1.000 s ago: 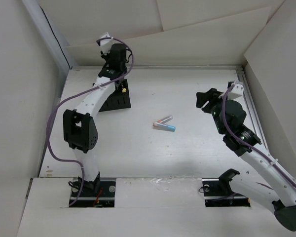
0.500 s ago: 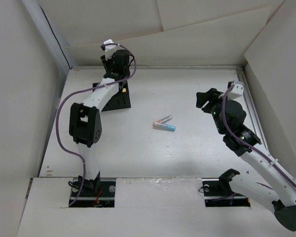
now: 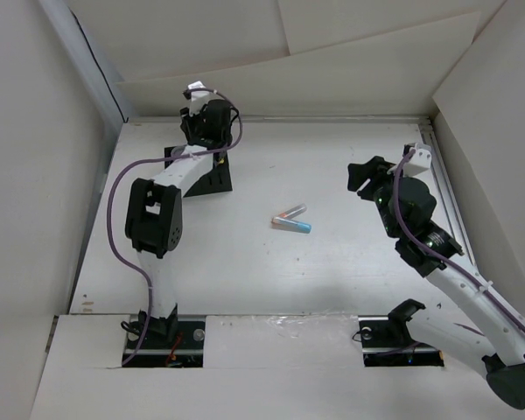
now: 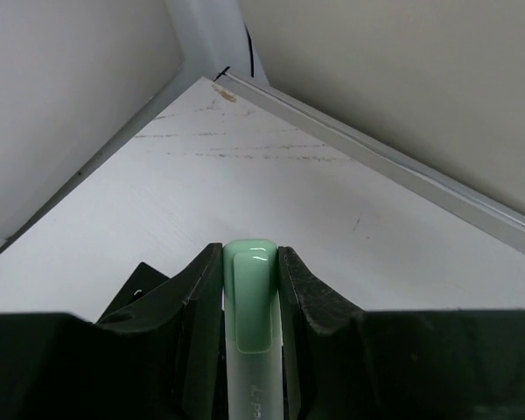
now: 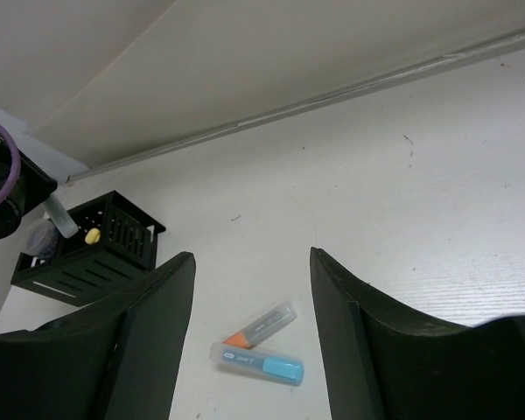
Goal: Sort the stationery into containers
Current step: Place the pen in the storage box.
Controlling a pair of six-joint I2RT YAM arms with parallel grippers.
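Observation:
My left gripper (image 4: 249,254) is shut on a pale green marker (image 4: 249,302), its cap end sticking out past the fingertips. In the top view this gripper (image 3: 215,144) hangs over the black organizer (image 3: 212,179) at the back left. A yellow piece (image 5: 92,235) stands in the organizer (image 5: 96,254). A clear marker with a blue end (image 3: 296,226) and a pinkish-grey marker with an orange tip (image 3: 290,212) lie touching in a V at the table's middle. My right gripper (image 3: 363,175) is open and empty, raised to the right of them; both markers (image 5: 258,363) show between its fingers.
Cardboard walls close the back and both sides. A metal strip (image 4: 376,157) runs along the back wall's foot. A corner of the organizer (image 4: 136,293) shows just left of my left fingers.
My left arm has folded in and its wrist has shifted slightly right over the organizer, still holding the green marker. The right arm and the two middle markers have not moved.

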